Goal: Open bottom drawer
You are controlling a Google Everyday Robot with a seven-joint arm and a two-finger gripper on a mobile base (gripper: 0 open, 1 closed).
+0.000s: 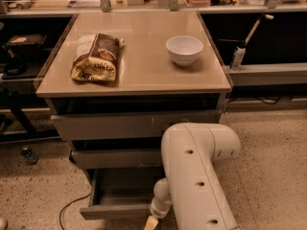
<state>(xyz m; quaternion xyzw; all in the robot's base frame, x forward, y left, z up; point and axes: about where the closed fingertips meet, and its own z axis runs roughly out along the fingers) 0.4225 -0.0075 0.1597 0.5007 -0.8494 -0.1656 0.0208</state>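
The bottom drawer [115,211] of the grey-beige cabinet stands pulled out, and its bare grey tray [122,188] shows inside. My white arm [196,176] reaches down in front of the cabinet's right side. The gripper [151,223] is at the drawer's front edge, near its right end, at the bottom of the view and partly cut off. The middle drawer [117,158] and the top drawer [136,124] sit above it, pushed further in.
A brown snack bag [96,57] and a white bowl [184,50] lie on the cabinet top [139,75]. A black cable [72,209] runs on the speckled floor at the left. Shelves and benches with clutter stand behind and to both sides.
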